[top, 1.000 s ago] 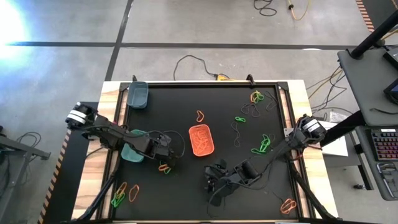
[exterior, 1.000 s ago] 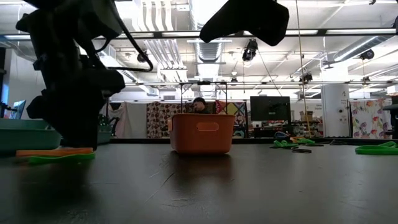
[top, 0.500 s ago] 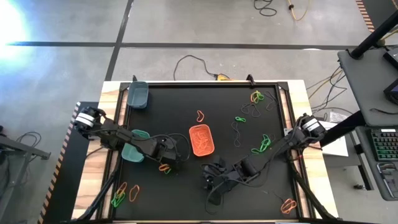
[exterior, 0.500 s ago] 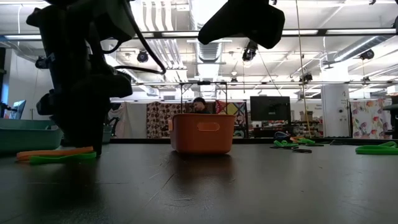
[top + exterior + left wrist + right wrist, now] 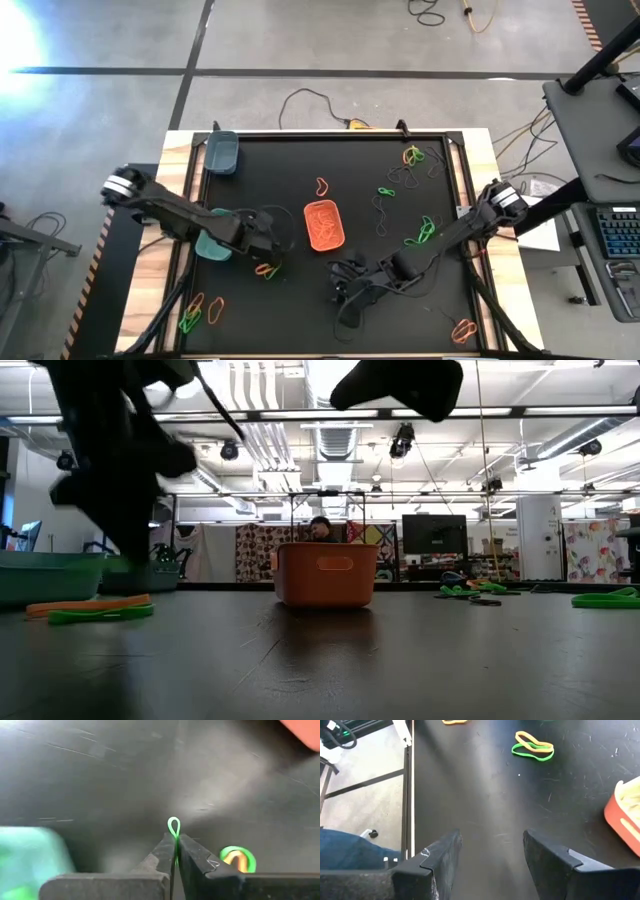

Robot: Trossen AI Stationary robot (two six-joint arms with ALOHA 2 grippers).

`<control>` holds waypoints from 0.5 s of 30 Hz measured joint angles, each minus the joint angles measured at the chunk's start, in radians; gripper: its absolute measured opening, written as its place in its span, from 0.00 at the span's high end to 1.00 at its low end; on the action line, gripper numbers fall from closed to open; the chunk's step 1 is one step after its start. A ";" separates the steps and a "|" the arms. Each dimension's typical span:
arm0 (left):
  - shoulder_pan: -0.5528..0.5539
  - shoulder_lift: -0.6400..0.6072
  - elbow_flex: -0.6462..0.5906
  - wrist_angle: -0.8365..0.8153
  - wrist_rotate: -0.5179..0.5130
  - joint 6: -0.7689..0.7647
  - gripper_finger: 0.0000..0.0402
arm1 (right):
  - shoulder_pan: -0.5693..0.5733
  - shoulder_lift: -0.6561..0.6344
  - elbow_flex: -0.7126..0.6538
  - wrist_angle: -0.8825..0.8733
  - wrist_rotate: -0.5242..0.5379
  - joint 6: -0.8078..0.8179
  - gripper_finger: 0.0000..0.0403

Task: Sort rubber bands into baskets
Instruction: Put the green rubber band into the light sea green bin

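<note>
Two fingers of the left gripper (image 5: 175, 851) are pressed together on a green band (image 5: 174, 826), whose small loop sticks out past the tips; in the high view this gripper (image 5: 272, 233) hangs over the mat between the teal basket (image 5: 212, 243) and the orange basket (image 5: 324, 224), just above an orange and green pair of bands (image 5: 265, 268) lying on the mat. The step in hand looks like carrying a picked green band to its basket; judging by colour, the next move calls for swinging over the teal basket close by and parting the fingers well inside its rim, since so light a loop could cling to a pad or bounce out. The right gripper (image 5: 490, 857) waits with its fingers spread wide and nothing between them, low over the mat's near side (image 5: 345, 290). Of the containers, the orange basket holds a heap of orange bands, the grey basket (image 5: 222, 153) sits at the far left corner, and what lies in it or in the teal one cannot be told. Loose bands remain scattered toward the far right (image 5: 412, 155), mid right (image 5: 424, 232), near right corner (image 5: 463, 329) and near left corner (image 5: 192, 314).
</note>
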 joint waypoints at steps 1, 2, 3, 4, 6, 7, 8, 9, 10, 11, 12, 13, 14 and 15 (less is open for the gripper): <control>0.000 -0.035 0.010 -0.059 -0.012 -0.003 1.00 | 0.000 -0.005 0.000 -0.003 0.000 -0.005 0.49; 0.000 -0.067 0.022 -0.120 -0.025 -0.008 1.00 | 0.000 -0.012 0.000 -0.004 0.000 -0.013 0.49; 0.001 -0.101 0.036 -0.191 -0.033 -0.018 1.00 | 0.000 -0.014 0.000 -0.004 0.000 -0.025 0.49; 0.001 -0.131 0.048 -0.263 -0.044 -0.031 1.00 | -0.001 -0.017 0.000 -0.003 0.000 -0.028 0.49; 0.001 -0.183 0.054 -0.387 -0.071 -0.068 1.00 | -0.005 -0.018 0.000 -0.003 0.000 -0.031 0.49; 0.003 -0.205 0.050 -0.428 -0.083 -0.092 1.00 | -0.006 -0.018 0.000 -0.004 0.000 -0.033 0.49; 0.007 -0.225 0.041 -0.458 -0.083 -0.119 1.00 | -0.010 -0.018 0.000 -0.005 0.000 -0.036 0.49; 0.010 -0.241 0.029 -0.481 -0.081 -0.152 1.00 | -0.013 -0.018 0.000 -0.005 0.000 -0.036 0.49; 0.011 -0.256 0.011 -0.494 -0.071 -0.188 1.00 | -0.013 -0.018 0.000 -0.004 0.000 -0.036 0.49; 0.011 -0.267 -0.011 -0.493 -0.056 -0.227 1.00 | -0.017 -0.018 0.000 -0.004 0.000 -0.036 0.49; 0.011 -0.273 -0.035 -0.484 -0.040 -0.267 1.00 | -0.017 -0.018 0.000 -0.003 0.000 -0.036 0.49; 0.010 -0.276 -0.063 -0.473 -0.021 -0.300 1.00 | -0.018 -0.018 0.000 -0.004 0.000 -0.033 0.49; 0.009 -0.276 -0.091 -0.458 -0.001 -0.321 1.00 | -0.018 -0.018 0.000 -0.004 0.000 -0.030 0.49; 0.009 -0.273 -0.121 -0.430 0.021 -0.335 1.00 | -0.018 -0.018 0.000 -0.003 0.000 -0.029 0.49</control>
